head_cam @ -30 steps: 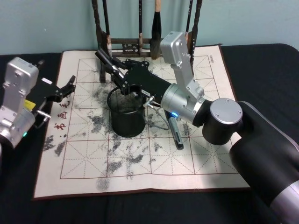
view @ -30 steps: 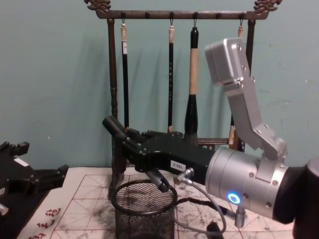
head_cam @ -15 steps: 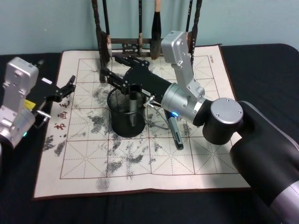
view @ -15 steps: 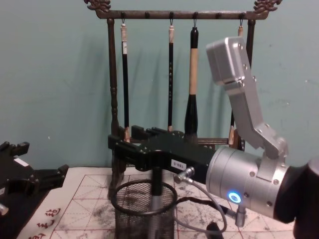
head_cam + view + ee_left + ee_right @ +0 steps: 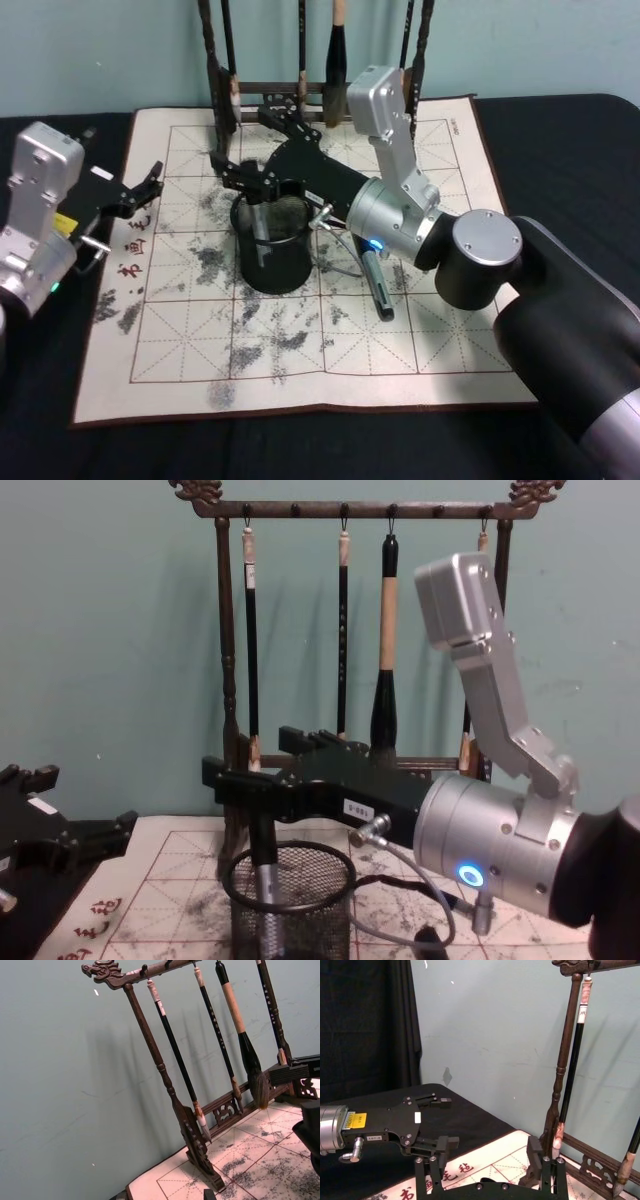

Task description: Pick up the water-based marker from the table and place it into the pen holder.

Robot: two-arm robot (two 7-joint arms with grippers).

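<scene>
Over the inked desk mat [image 5: 300, 370], my right end effector [image 5: 243, 137] gapes wide, marker [image 5: 263, 845] seemingly inside the pen holder [image 5: 270, 265]: lift clear next; left end effector [image 5: 143, 187] parked open.

Right claw [image 5: 244, 138] reaches forward, jaws spread wide — left claw [image 5: 143, 186] parked leftward, parted.

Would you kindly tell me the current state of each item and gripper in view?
marker: standing in the pen holder, not gripped.
pen holder: upright on the mat, holding the marker.
right gripper: open, above the pen holder.
left gripper: open, idle at the mat's left edge.
dark pen: lying flat on the mat.
brushes: hanging from the rack.
</scene>
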